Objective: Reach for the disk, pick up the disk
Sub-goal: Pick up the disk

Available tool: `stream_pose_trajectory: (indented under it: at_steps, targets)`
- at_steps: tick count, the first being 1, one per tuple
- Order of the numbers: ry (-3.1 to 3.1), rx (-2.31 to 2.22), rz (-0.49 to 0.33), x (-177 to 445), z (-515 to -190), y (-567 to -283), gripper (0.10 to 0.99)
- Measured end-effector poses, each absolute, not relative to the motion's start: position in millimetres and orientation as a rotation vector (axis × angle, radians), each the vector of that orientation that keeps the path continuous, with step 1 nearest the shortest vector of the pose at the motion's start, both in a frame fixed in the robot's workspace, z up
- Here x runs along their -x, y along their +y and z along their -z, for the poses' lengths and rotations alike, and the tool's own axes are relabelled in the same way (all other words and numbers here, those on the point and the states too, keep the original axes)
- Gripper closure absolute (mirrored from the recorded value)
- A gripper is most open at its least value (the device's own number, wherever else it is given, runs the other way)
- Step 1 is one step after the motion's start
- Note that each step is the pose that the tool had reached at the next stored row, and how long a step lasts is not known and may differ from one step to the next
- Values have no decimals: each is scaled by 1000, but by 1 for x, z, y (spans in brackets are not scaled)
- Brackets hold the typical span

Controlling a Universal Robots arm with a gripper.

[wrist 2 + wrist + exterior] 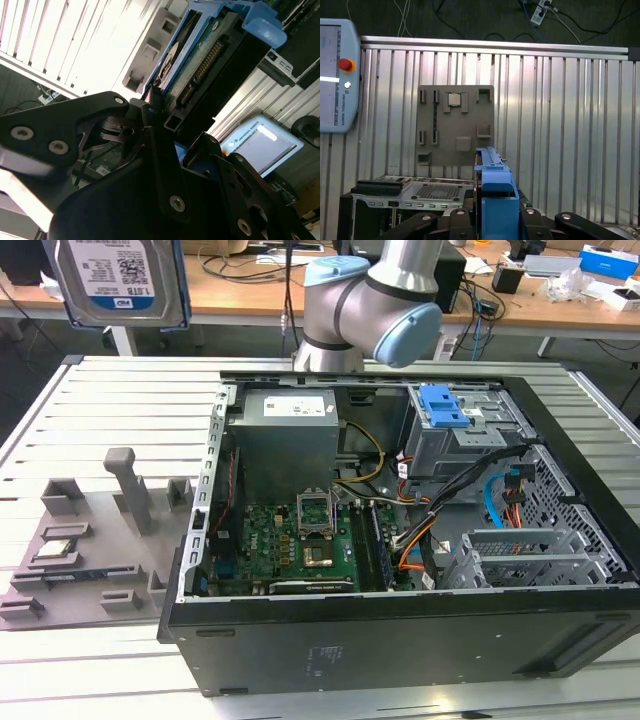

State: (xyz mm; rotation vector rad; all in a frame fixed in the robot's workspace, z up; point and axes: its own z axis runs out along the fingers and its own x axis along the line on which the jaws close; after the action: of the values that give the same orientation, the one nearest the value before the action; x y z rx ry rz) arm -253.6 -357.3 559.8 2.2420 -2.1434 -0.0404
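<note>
The disk (pixel 120 280) hangs in the air at the exterior view's upper left, label facing the camera, blue side rails along its edges. It is well above the slatted table and clear of the computer case. In the first wrist view its blue rail (pixel 495 200) stands edge-on between the black fingers of my gripper (pixel 495 222). In the second wrist view the disk (pixel 200 65) shows its green circuit board and connector, with my gripper (pixel 160 120) shut on it.
An open computer case (pixel 400 615) fills the middle of the slatted metal table (pixel 130 400). Its grey drive cage carries a blue latch (pixel 445 405). A grey fixture plate (pixel 90 540) with small parts lies at the exterior view's left. A teach pendant (pixel 335 75) lies beyond.
</note>
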Motion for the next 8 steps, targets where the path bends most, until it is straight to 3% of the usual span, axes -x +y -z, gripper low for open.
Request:
stream_pose_trajectory:
  at_steps: [8]
  targets:
    - [-2143,-2241,39,224,-560,-356,722]
